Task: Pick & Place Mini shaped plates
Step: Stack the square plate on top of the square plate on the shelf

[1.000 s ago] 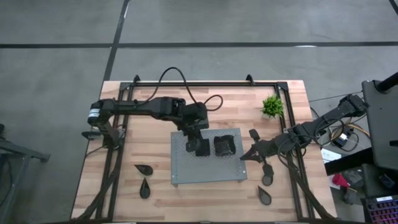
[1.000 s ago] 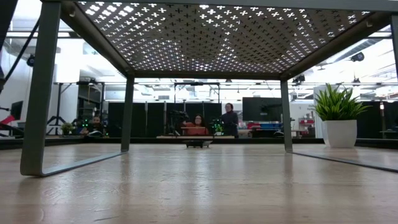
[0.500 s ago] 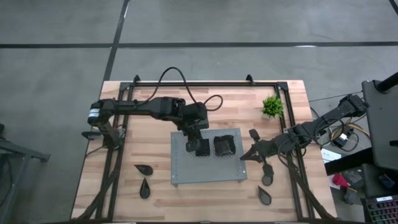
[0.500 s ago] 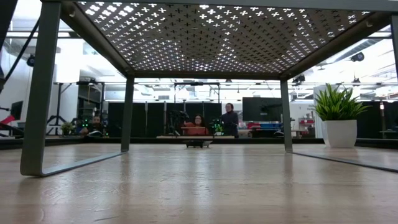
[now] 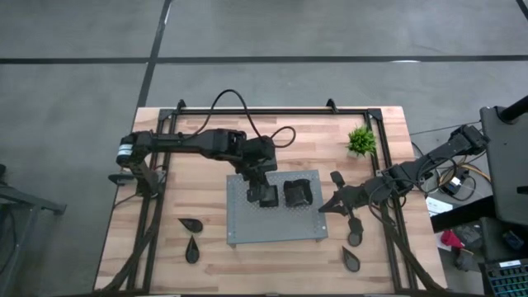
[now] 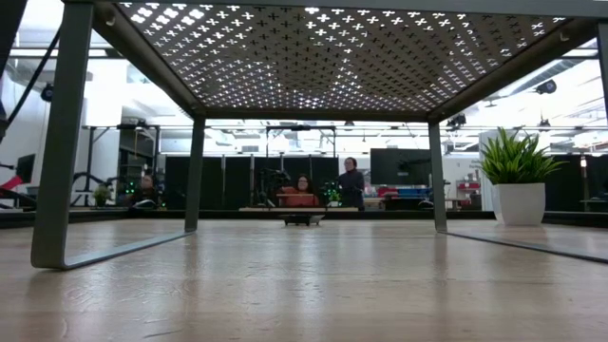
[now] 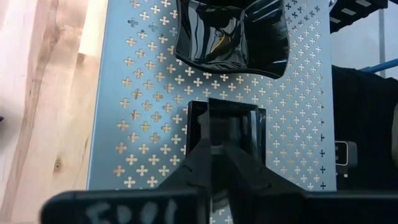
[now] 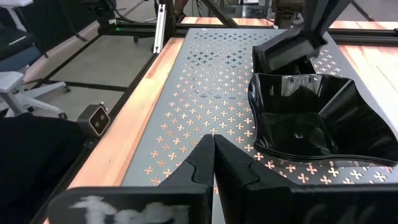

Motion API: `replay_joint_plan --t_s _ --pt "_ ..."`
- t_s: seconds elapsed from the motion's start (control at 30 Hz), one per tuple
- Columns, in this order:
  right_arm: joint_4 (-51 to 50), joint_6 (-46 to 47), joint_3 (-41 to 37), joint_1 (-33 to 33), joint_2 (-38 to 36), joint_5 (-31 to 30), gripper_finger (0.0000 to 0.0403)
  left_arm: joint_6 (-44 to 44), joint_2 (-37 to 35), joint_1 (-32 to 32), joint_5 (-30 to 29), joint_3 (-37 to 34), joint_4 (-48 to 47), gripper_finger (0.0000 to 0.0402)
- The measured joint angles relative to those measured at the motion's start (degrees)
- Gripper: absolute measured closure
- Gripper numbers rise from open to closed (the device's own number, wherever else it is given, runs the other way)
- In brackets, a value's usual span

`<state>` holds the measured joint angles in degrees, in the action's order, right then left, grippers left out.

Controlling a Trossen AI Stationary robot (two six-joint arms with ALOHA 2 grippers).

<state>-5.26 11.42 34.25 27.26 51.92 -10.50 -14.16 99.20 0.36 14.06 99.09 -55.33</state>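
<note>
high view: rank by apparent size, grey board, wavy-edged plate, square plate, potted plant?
1. grey board
2. wavy-edged plate
3. potted plant, about the same as the wavy plate, so that order is unsure
4. square plate, partly hidden under the left claw

Your left end effector (image 7: 211,134) sits low over the grey perforated board (image 7: 137,99), fingers pinched close together on the near wall of a small square black plate (image 7: 225,127). The plate sits flat on the board, and its far rim and both side rims show. Just beyond it, apart by a narrow strip of board, you've got a bigger glossy black plate with wavy edges (image 7: 231,36), also on the board and partly cut off at the frame edge. Bare wooden surface (image 7: 43,87) runs along one side of the board. On the opposite side there's dark equipment (image 7: 364,118), not identifiable.
</note>
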Motion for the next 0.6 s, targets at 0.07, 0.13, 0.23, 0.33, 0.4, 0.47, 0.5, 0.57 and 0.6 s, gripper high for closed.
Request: replay_joint_plan --t_s 0.07,0.13,0.23,0.33,0.4,0.47,0.5,0.57,0.6 --pt "0.00 0.00 -0.01 -0.01 0.00 0.00 0.0394 -1.05 0.00 0.00 0.27 0.00 0.00 0.0355" --pt "0.00 0.00 -0.01 -0.01 0.00 -0.01 0.0394 -1.11 0.00 0.00 0.31 0.00 0.00 0.0342" --pt "0.00 0.00 -0.01 -0.01 0.00 -0.01 0.0394 -1.09 0.00 0.00 0.28 0.00 0.00 0.0331" --pt "-0.02 0.00 -0.01 -0.01 0.00 -0.02 0.0394 -1.09 0.00 0.00 0.28 0.14 -0.04 0.0329" --pt "-0.02 0.00 -0.01 -0.01 0.00 -0.02 0.0394 -1.15 0.00 0.00 0.28 0.35 -0.07 0.0329" --pt "-0.02 0.00 -0.01 -0.01 0.00 -0.02 0.0394 -1.84 0.00 0.07 0.26 0.69 -0.05 0.0330" --pt "-0.02 0.00 -0.01 0.01 0.00 -0.02 0.0394 -2.15 0.00 0.08 0.26 0.90 -0.08 0.0330" --pt "-0.04 0.20 -0.01 -0.01 0.00 -0.02 0.0394 -2.33 0.00 0.16 0.24 1.38 -0.09 0.0329" --pt "-0.04 0.20 -0.01 0.01 0.00 -0.02 0.0394 -2.31 -0.02 0.18 0.24 1.66 -0.19 0.0329"
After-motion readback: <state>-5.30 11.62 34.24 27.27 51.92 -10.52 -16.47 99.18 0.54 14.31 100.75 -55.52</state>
